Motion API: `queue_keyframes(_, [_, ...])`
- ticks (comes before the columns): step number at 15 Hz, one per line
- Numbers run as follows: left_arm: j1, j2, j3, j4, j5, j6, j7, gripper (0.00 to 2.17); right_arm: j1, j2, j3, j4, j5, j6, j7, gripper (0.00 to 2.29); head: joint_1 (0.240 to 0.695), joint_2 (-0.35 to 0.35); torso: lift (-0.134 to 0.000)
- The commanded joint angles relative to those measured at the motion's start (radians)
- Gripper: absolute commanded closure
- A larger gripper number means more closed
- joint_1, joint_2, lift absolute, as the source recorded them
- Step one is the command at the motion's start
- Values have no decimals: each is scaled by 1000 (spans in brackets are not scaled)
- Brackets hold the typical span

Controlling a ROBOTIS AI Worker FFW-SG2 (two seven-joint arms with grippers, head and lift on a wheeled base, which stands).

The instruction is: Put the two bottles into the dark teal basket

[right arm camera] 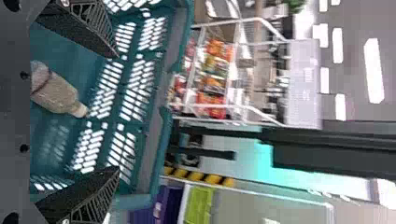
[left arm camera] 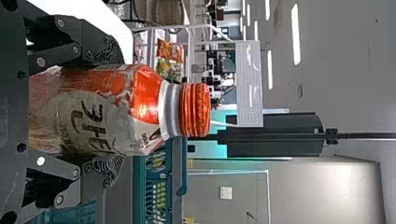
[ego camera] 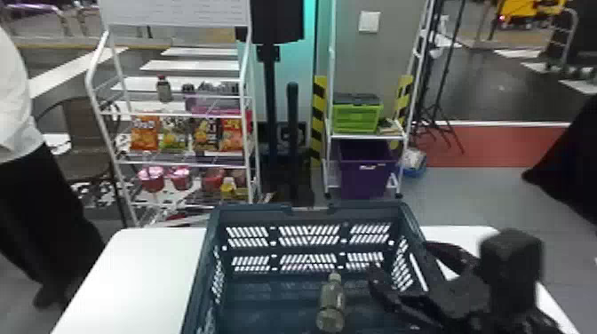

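Head view: rack (ego camera: pixel 177 165) beyond the basket (ego camera: pixel 253 208)

The dark teal basket (ego camera: pixel 254 207) stood upright, its walls slotted. Inside the basket, a pale, murky bottle (ego camera: pixel 332 300) with a light cap lay on its side, cap toward the far wall. In the left hand, an orange-capped bottle (left arm camera: pixel 105 112) was upright, closed, its wrap orange and whitish.

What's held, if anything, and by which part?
Orange-capped bottle, by its body below the shoulder, in the left hand. Right hand open, empty.
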Motion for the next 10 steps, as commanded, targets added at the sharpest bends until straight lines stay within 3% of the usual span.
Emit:
queue_keyframes(1, [-2,-2,-1,1,0,3,1,2148,202,4,-80,-1,-34,-329,0,2,499,0,0])
queue_keyframes(6, [-20,-2,-1,-28,0,70,2,2148,503,41,-131,100,-63,-854,-46,12,499,0,0])
queue_keyframes(10, [-35,-5,-2,-39,0,104,2,2148,602,44,-160,179,-183,-927,-37,12,499,0,0])
